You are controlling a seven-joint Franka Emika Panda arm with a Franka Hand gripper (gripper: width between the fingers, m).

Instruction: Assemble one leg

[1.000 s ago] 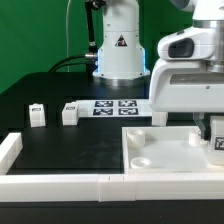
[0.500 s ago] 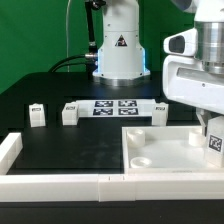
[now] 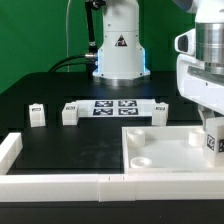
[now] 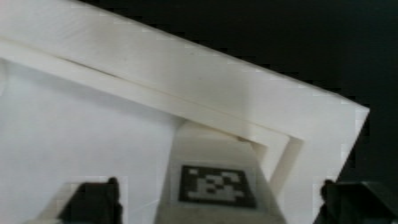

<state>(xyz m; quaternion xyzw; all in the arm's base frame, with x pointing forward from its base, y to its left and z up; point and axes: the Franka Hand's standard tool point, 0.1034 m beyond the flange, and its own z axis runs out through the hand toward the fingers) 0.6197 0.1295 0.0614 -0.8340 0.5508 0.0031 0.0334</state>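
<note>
Over the panel [image 3: 165,150], near its right edge in the exterior view, the gripper [image 4: 210,200] has released a tagged leg [image 4: 217,172] between open fingers [image 4: 93,200].

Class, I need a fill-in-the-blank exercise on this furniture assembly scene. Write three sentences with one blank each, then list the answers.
1. The gripper has released a leg over the large white ____.
2. On the black table, ____ loose legs stand at the exterior view's left of the marker board.
3. The face of the released leg in the wrist view carries a black-and-white ____.

Missing words: panel; two; tag
</note>
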